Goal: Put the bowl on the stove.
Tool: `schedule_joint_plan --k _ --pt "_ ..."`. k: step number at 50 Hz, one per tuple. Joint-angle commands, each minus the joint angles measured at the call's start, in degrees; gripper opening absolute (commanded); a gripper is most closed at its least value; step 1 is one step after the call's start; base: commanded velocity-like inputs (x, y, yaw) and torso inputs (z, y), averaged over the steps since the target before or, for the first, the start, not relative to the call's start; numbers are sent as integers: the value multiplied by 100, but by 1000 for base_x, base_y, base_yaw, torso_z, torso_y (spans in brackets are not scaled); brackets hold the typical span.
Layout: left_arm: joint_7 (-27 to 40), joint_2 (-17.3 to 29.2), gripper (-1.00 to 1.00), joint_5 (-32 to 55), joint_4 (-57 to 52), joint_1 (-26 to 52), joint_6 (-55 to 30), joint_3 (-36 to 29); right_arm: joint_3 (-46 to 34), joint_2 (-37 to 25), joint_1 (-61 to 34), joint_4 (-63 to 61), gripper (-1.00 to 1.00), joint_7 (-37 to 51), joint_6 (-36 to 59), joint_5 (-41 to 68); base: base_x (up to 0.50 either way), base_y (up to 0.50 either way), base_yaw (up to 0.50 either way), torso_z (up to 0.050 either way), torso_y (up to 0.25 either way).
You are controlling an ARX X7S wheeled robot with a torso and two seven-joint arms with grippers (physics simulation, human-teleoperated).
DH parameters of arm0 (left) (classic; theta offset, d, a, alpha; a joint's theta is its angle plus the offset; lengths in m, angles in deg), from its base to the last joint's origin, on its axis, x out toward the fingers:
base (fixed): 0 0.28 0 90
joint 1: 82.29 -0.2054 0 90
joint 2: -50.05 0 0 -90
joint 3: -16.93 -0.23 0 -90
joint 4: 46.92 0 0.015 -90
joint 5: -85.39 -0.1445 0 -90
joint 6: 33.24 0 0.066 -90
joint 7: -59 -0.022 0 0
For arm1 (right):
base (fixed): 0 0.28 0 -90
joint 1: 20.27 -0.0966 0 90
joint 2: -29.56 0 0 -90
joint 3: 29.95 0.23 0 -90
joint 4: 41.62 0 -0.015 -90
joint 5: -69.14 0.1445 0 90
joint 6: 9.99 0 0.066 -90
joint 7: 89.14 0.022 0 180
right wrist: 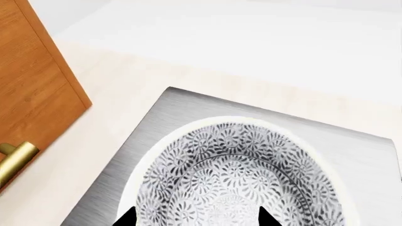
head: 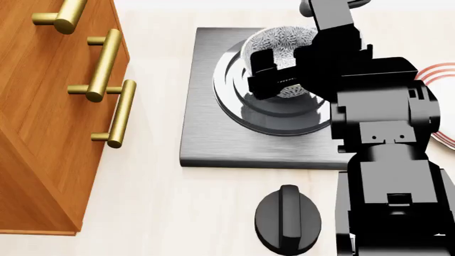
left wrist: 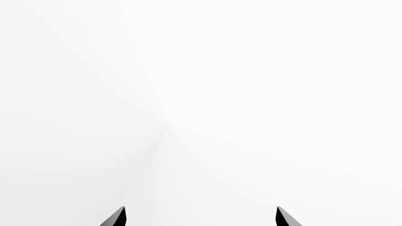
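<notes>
Sweeping from the left edge of the head view, an orange-brown wooden cabinet (head: 50, 117) fills nine o'clock, its three brass bar handles (head: 106, 66) stacked down its face. Next across comes the square brushed-grey metal stove (head: 213, 133), lying flat on the pale cream countertop (head: 156, 208), with its dark round burner of raised rings (head: 267, 114) at centre. Up at twelve o'clock, the small deep grey-and-white floral ceramic bowl (head: 274, 40) is over the burner's far half, partly hidden behind the arm; whether its base is resting on the rings, I cannot tell. At six o'clock, a separate black round knob (head: 288, 218) lies on the counter, apart from the stove's near edge. Then the black right gripper (head: 281, 72) is right at the bowl, its black fingers (head: 263, 80) spread on either side of the patterned bowl wall, though actual contact with it cannot be made out. At three o'clock, a sliver of a white plate with red rings (head: 439, 74) peeks out behind the arm.

Over to the right wrist view: the bowl (right wrist: 238, 179) fills the frame over the grey stove (right wrist: 157, 117), two fingertips (right wrist: 129, 219) set wide.

The left gripper (left wrist: 201, 217) shows two dark tips standing well apart, nothing between them, against blank white.
</notes>
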Motion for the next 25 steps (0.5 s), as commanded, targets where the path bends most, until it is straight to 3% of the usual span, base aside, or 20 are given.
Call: schedule_joint_plan --k 1,25 --pt "-40 -106 100 -123 45 9 15 133 489 345 15 -1 100 -864 -606 -129 0 0 0 0 0" --pt "-40 -105 100 -165 63 -32 79 72 1094 201 -295 -2 100 -1637 -1751 -68 0 0 0 0 0"
